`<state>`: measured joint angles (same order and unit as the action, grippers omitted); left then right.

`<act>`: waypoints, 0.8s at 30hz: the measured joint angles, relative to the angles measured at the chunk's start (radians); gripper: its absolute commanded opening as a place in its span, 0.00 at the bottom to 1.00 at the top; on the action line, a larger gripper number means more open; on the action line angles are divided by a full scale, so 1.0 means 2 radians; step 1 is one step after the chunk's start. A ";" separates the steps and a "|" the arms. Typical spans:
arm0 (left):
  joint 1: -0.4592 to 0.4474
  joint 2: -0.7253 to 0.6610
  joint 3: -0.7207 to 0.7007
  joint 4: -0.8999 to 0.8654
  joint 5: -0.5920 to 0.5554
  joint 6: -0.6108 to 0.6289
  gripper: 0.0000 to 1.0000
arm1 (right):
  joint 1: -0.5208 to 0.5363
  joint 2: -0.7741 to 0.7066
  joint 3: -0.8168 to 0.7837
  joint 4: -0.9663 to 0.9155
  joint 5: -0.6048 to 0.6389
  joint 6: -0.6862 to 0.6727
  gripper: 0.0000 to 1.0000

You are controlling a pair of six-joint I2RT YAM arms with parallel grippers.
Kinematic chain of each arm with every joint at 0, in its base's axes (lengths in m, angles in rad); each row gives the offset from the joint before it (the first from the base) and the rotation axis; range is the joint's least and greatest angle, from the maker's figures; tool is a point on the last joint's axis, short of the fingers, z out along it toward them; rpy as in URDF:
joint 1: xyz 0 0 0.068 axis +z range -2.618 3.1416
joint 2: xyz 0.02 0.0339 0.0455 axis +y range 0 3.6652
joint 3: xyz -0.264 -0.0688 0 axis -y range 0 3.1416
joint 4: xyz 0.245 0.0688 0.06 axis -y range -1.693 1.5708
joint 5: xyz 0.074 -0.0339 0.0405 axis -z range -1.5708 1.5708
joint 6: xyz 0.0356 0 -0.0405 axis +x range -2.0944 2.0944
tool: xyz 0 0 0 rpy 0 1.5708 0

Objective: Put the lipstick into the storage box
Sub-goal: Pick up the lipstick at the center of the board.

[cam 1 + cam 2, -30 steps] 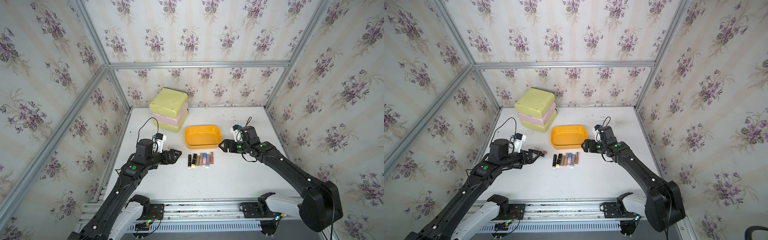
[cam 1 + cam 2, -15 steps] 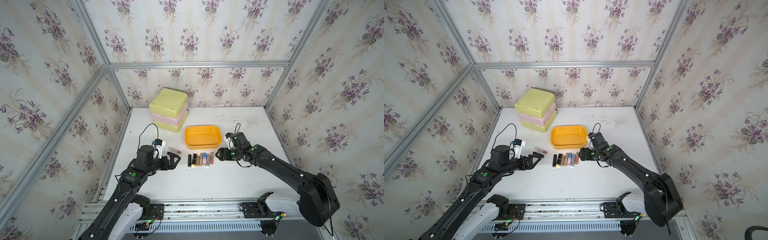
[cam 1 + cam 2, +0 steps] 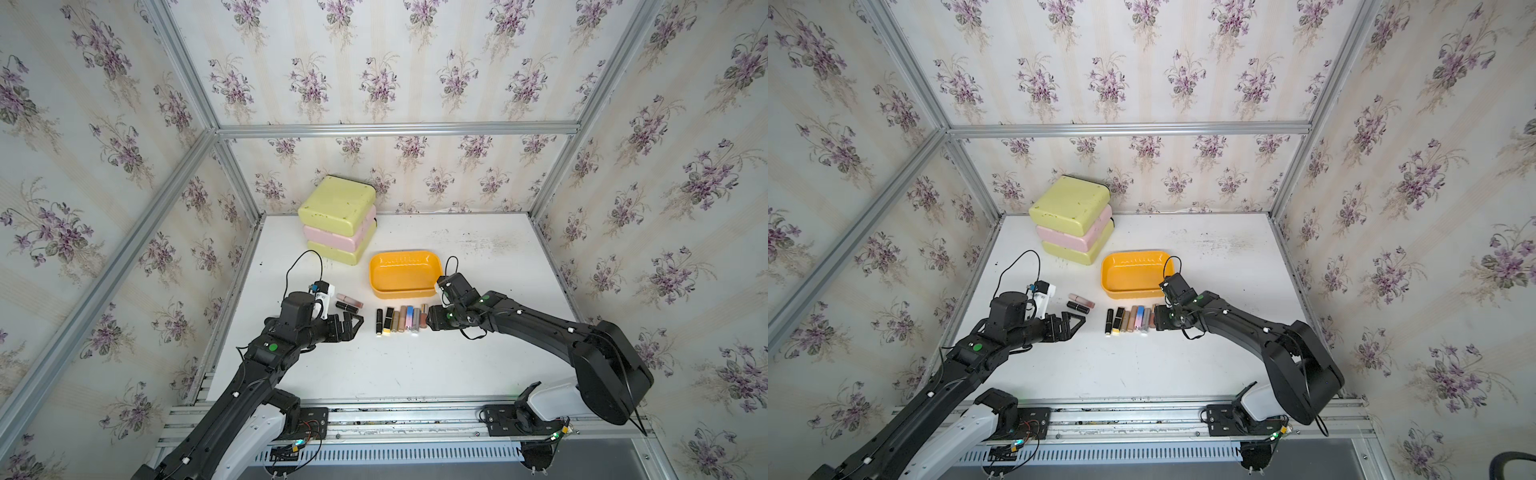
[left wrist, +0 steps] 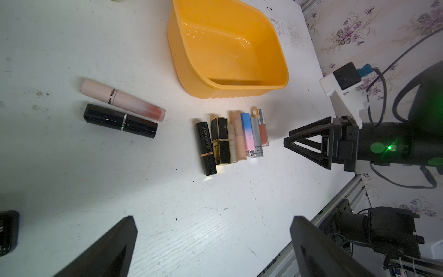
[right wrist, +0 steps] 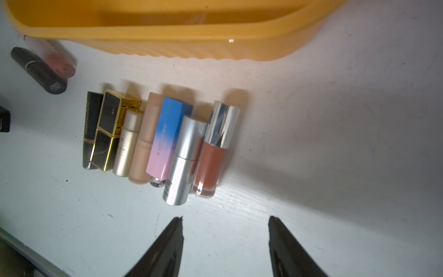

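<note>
Seven lipsticks (image 5: 167,144) lie side by side near the empty orange storage box (image 3: 405,293). Left end effector (image 3: 353,324) and right end effector (image 5: 225,239) gape, holding nothing.

White bench (image 3: 415,365), scuffed, dark specks toward 1 o'clock. Centre: orange box (image 3: 405,274). Just at its 6 o'clock: row of seven lipsticks (image 3: 401,319), side by side, touching. At 9 o'clock of the row: pink tube (image 3: 349,298) and black tube (image 3: 347,307), paired. At 11 o'clock: stacked green-pink-green boxes (image 3: 338,226).
</note>
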<state>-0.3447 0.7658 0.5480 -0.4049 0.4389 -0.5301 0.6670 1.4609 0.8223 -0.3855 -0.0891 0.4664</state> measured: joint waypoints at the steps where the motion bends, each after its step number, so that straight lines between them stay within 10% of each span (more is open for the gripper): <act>1: 0.000 0.000 0.000 0.000 -0.002 0.000 1.00 | 0.001 0.007 0.004 0.001 0.001 0.001 0.58; 24: -0.001 -0.014 0.000 -0.014 -0.012 0.009 1.00 | 0.027 0.090 0.049 0.010 0.036 0.003 0.44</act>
<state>-0.3458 0.7368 0.5472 -0.4320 0.4149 -0.5114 0.7216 1.6402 0.9195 -0.3649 -0.0166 0.4717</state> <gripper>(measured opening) 0.998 0.441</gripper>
